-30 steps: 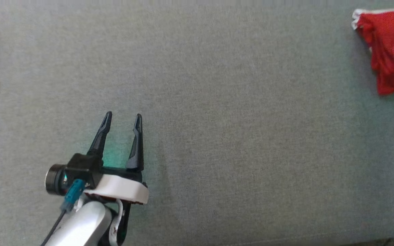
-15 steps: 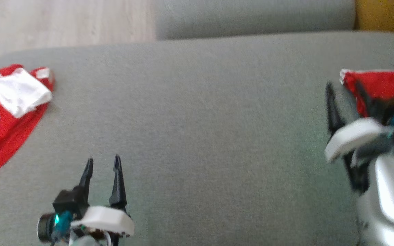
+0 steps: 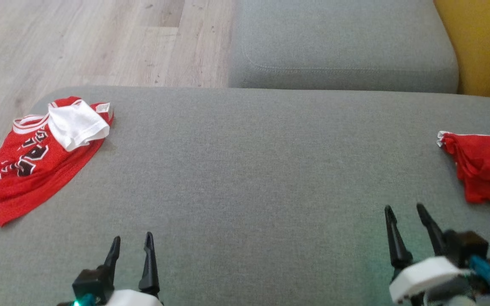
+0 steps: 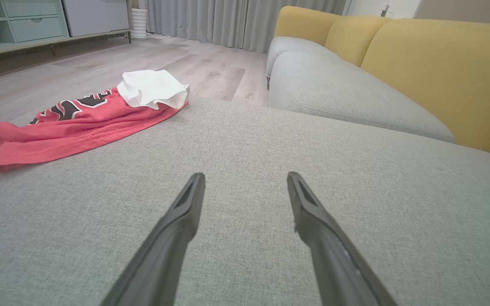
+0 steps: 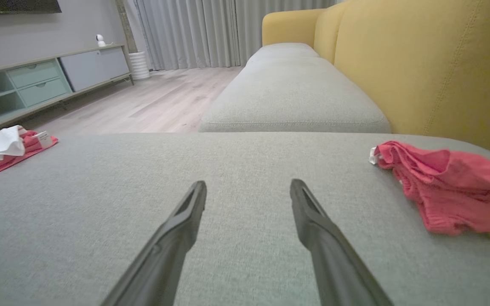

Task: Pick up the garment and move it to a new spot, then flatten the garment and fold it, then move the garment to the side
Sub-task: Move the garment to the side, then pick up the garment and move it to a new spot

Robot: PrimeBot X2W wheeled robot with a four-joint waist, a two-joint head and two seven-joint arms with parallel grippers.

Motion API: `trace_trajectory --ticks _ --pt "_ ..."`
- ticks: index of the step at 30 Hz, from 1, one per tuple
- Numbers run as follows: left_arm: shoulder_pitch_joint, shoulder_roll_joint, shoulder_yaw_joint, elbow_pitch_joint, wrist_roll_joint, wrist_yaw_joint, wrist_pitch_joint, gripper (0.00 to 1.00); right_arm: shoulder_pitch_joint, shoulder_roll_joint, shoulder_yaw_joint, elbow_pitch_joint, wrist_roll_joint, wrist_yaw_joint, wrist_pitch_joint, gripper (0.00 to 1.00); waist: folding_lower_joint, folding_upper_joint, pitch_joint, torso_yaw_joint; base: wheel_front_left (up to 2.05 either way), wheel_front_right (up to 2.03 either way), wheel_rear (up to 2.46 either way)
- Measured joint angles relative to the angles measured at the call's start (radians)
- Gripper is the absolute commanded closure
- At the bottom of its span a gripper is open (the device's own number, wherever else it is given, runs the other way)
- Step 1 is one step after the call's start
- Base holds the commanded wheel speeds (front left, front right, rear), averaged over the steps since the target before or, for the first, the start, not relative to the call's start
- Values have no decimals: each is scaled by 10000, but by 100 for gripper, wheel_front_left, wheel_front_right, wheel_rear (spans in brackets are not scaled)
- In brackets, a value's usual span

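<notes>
A folded red garment lies at the right edge of the wide grey cushion; the right wrist view has this garment to the right of my fingers. At the cushion's far left lies a red jersey with dark lettering and a white cloth on top of it, both also in the left wrist view as jersey and cloth. My left gripper is open and empty over bare cushion at the lower left. My right gripper is open and empty, short of the folded garment.
A second grey seat cushion lies behind, with the yellow backrest to its right. Wood floor runs beyond the cushion's far left edge. A low cabinet stands across the room.
The head camera has tilted up, so the whole picture has shifted. My right gripper has drawn back from over the folded red garment to the lower right, empty.
</notes>
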Motion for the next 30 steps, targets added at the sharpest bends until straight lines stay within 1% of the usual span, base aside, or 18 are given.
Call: trace_trajectory --ticks 3,6,12,20,24,29,30 --pt "5 -29 -82 52 0 -6 -2 0 464 2 48 -81 441 0 -146 0 0 0 -59 -10 0 0 0" --pt "7 -65 -119 107 0 -8 -2 0 666 2 136 -159 514 0 -353 0 1 0 -93 -67 0 0 0" --pt "12 -125 -173 182 -2 -86 -2 0 686 4 476 -255 556 0 -389 0 2 0 -153 -144 0 0 0" --pt "15 -127 -198 213 -2 -96 0 0 778 4 548 -322 556 0 -382 0 2 0 -171 -135 0 0 0" --pt "12 -134 -242 230 -2 -96 4 0 897 4 577 -387 556 0 -347 0 2 0 -161 18 0 0 0" --pt "-6 -144 -334 234 15 -90 48 0 918 4 495 -443 556 0 -349 0 2 0 -188 596 0 0 0" --pt "-6 -144 -334 234 15 -90 48 0 918 4 495 -443 556 0 -349 0 2 0 -188 596 0 0 0"
